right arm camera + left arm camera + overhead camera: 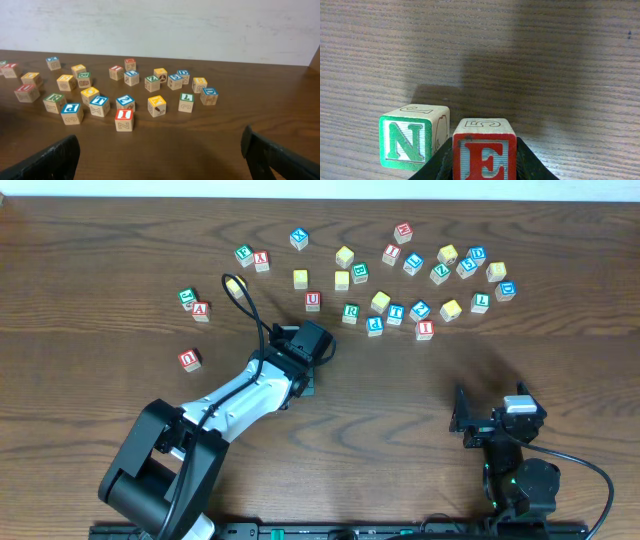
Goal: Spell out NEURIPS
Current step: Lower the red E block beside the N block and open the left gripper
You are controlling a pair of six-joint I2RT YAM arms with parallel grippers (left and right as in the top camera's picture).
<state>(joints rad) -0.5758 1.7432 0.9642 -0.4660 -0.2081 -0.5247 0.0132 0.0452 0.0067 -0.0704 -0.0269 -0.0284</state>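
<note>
Nearest, by the near edge of the table [100, 240] toward its right corner, the right gripper [160, 155] stood with its jaws wide apart, holding nothing. Further in, left of the middle, the left gripper [483, 167] was clamped on the red E cube [484, 147], just beside the green N cube [412, 137], with a narrow gap between them. Light, stiff and smooth-faced, such a cube would likely be best pinched squarely across opposite flat sides. Toward the far edge lay the green R cube [350, 311], blue P cube [375, 326] and red I cube [425, 329] among others.
</note>
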